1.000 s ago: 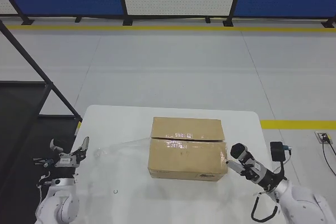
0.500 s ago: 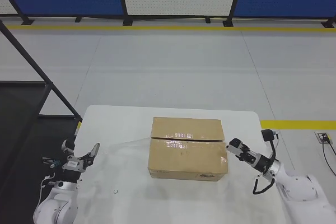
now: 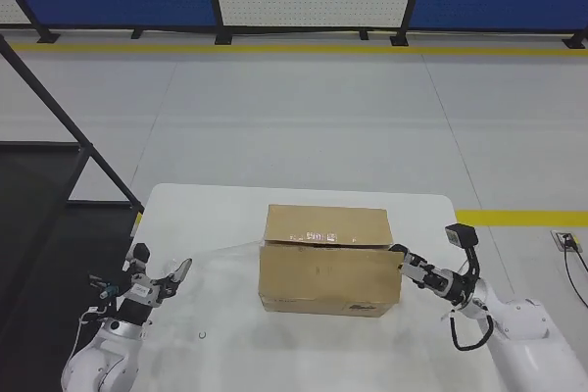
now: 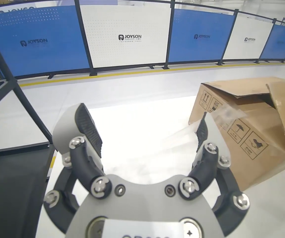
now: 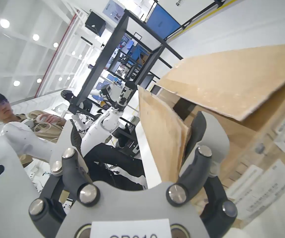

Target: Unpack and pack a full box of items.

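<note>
Since the box (image 3: 325, 279) wants opening, the right gripper (image 5: 138, 125) straddles its end flap (image 5: 162, 137) with fingers spread (not pinching), and the open-fingered left gripper (image 4: 143, 117) holds nothing.

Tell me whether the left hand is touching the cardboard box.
Apart. The top view shows bare table between the left hand and the cardboard box.
</note>
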`<act>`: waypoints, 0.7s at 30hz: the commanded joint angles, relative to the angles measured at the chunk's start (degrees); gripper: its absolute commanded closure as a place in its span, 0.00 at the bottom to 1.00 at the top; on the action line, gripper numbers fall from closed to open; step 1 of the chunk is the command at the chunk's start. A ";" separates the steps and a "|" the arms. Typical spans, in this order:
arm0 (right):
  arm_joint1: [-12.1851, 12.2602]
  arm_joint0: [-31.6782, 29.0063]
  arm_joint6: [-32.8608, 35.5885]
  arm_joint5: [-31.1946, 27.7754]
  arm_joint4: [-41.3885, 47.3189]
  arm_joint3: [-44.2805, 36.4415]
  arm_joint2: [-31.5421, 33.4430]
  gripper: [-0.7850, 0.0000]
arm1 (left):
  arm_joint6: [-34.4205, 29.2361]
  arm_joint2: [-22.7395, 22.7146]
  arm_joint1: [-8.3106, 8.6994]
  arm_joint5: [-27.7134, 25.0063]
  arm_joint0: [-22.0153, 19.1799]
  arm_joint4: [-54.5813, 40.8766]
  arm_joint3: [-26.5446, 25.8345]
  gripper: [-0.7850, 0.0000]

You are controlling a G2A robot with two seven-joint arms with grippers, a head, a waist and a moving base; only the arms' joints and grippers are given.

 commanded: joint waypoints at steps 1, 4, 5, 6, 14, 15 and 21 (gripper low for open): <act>1.08 -1.73 -0.05 -0.03 1.42 -3.17 -0.26 0.00 | -0.23 0.38 0.10 -1.31 0.00 0.26 -0.88 0.00; 2.82 -4.29 -0.51 -0.50 3.00 -7.32 -0.68 0.00 | -0.26 0.93 0.29 -3.63 0.22 1.12 -2.53 0.00; 3.45 -5.14 -0.74 -0.72 3.22 -8.58 -0.79 0.00 | -0.14 1.16 0.35 -4.51 0.39 1.31 -3.09 0.00; 4.10 -5.98 -1.02 -1.01 3.46 -9.75 -0.91 0.00 | 0.03 1.38 0.41 -5.42 0.58 1.46 -3.66 0.00; 9.52 -11.67 -4.96 -4.94 -0.84 -14.14 -2.53 0.00 | 0.02 2.41 1.22 -15.04 2.60 3.63 -7.44 0.00; 10.15 -12.11 -5.59 -5.57 -1.41 -14.21 -3.11 0.00 | -0.20 2.47 1.35 -16.32 2.84 3.94 -7.71 0.00; 13.69 -13.03 -8.95 -8.93 -4.45 -13.07 -7.37 0.00 | -1.54 3.45 1.95 -20.47 3.59 7.03 -8.44 0.00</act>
